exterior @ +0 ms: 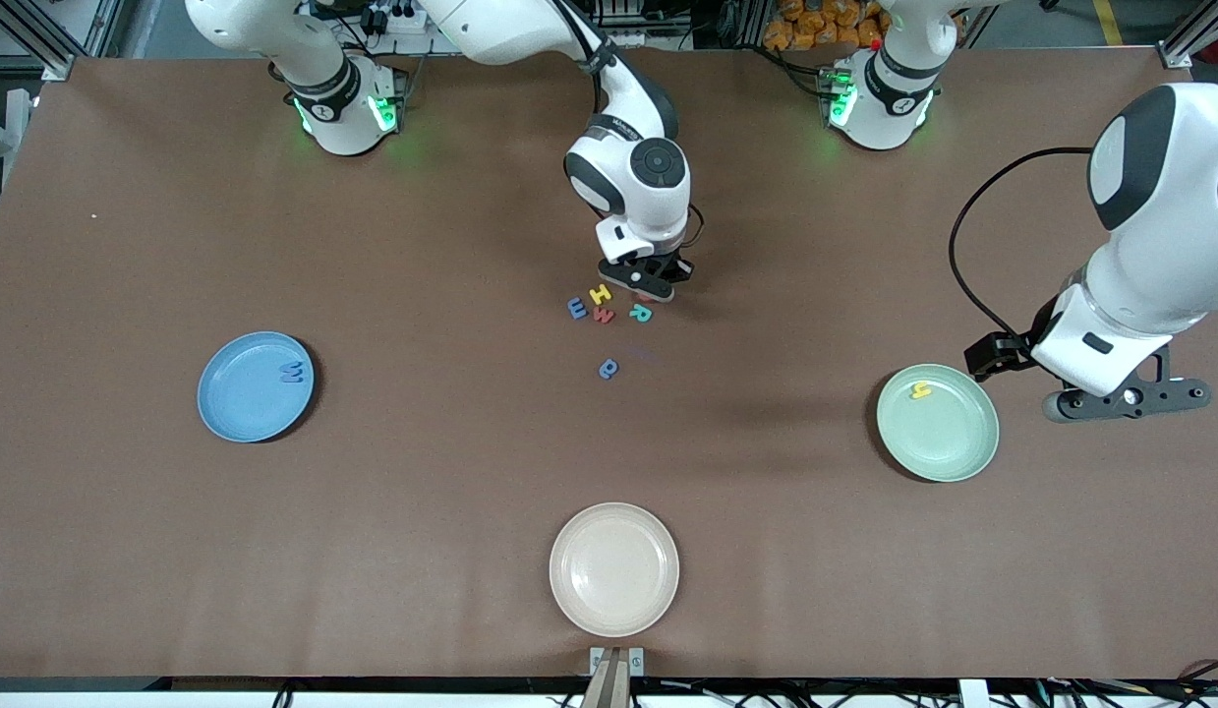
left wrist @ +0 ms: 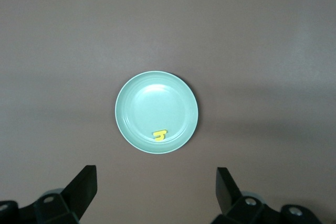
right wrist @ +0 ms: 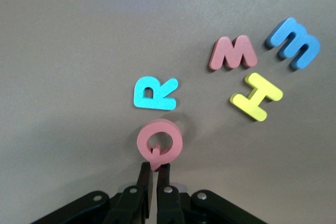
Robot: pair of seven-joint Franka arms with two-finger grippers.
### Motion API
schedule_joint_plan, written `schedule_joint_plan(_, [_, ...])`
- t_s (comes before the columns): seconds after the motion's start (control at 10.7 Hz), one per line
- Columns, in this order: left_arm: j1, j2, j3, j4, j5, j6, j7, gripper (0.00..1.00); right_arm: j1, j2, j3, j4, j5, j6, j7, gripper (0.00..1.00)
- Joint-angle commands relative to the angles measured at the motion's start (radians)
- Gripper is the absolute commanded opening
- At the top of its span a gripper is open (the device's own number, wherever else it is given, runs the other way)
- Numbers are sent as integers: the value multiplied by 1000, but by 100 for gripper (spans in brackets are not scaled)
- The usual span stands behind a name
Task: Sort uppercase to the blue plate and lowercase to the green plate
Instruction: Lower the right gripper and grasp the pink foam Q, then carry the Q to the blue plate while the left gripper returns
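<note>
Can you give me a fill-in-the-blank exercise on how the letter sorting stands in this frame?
1. The right end effector is shut on the red letter ___.
2. The blue plate holds the blue letter ___.
3. The yellow h lies on the ___ plate.
4. The left end effector hangs over bare table beside the green plate with its fingers ___.

Missing words: Q; W; green; open
</note>
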Motion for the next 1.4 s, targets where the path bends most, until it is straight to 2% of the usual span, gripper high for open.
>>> schedule_joint_plan(0.0, [3,-15,-25,4,-22,-17,1,100,-33,-38,-5,16,-12,-91,-81,0])
schedule_joint_plan(0.28, [1,-16,-25,2,-77,-17,7,100,-92,-90,-10,7,-12,-169,-233,0])
schedule_joint_plan(0.56, [0,-7,-57,-15,-85,-13,6,100,-188,-146,-10,1,-13,-269,-410,0])
schedule_joint_plan(0.93, [0,-7,-85,-88,-85,59,-5,100,-307,-218,-20,-27,-15,-343,-641,0])
schedule_joint_plan(1.3, [-29,22,-116,-108,-85,110,-55,100,-430,-284,-22,-73,-103,-383,-873,0])
